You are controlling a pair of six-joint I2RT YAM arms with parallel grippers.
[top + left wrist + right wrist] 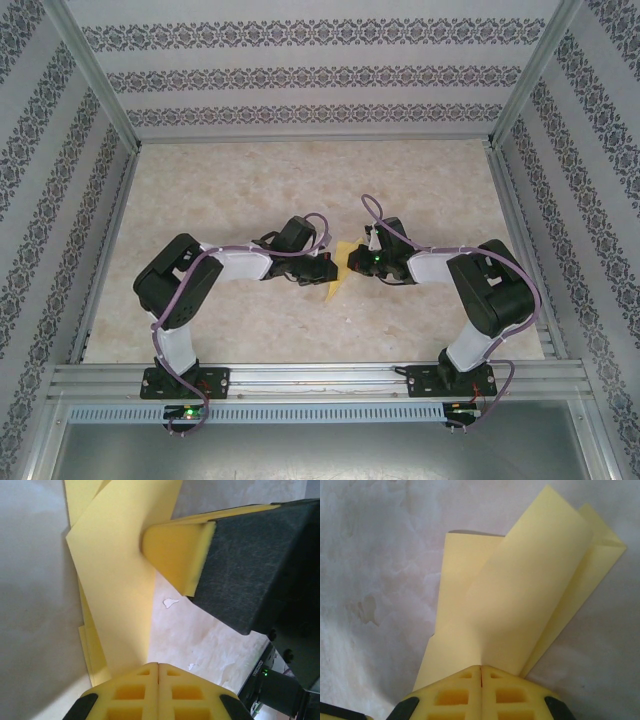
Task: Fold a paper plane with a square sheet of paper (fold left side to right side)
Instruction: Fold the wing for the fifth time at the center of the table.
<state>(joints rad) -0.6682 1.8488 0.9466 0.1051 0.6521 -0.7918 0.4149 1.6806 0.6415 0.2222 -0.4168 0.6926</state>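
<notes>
Between both grippers, centre of the top view, the folded yellow paper (335,275) sits over the table (250,180); can't tell if it touches. Layers fan apart in the wrist views. Left gripper (158,672): fingers together, clamped on the paper's edge. Right gripper (481,672): also pinched tight on the paper. Risk: both pinch one thin sheet, so any pull apart could tear it or drag the crease off-line. Loose flaps could spring open and spoil the left-to-right fold. Pose: both arms elbow-out, forearms reaching inward to frame centre, fingertips nearly meeting.
</notes>
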